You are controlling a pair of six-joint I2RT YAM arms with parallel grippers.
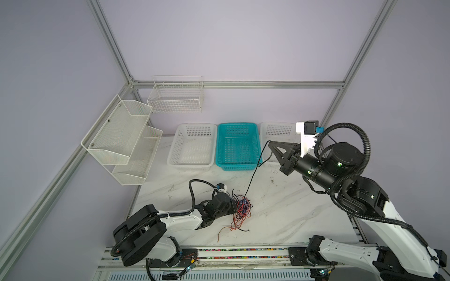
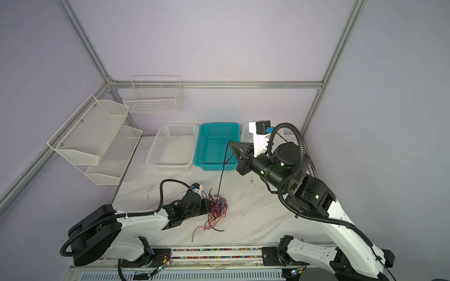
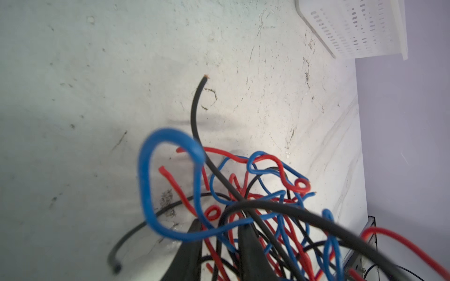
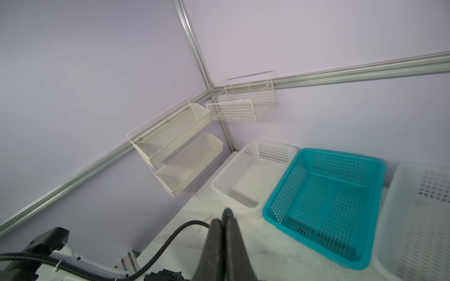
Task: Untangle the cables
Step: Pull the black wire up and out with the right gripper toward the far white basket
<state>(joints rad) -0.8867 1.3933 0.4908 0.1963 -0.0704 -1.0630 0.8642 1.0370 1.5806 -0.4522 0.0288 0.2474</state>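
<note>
Nearest the front edge of the table [image 1: 292, 219], two loose ends trail out of the heap: one red-orange strand [image 1: 220, 231] and one black tail [image 1: 243, 230], both lying flat.

Just behind them the cables [image 1: 242, 206] sit in one knotted clump of black, red-orange and blue, left of table centre. The left gripper [image 3: 221, 245] is low, with its nose in the clump. Its fingers [image 3: 248, 243] stand a little apart with several strands running between them. Whether they actually pinch cannot be told.

One black cable [image 1: 253, 172] rises out of the clump in a nearly straight line to the right gripper [image 1: 269, 142]. That gripper is raised above the table, with its jaws pressed together on the cable near its end, in front of the teal basket [image 1: 236, 166].

At the back, the teal basket and the white baskets [image 1: 192, 166] on either side of it hold nothing.

Judgement: early stage. One strand is partly drawn out but still rooted in the knot. No cable lies separated, and the blue and red-orange strands remain fully interlaced. Nearly all the untangling is left.
</note>
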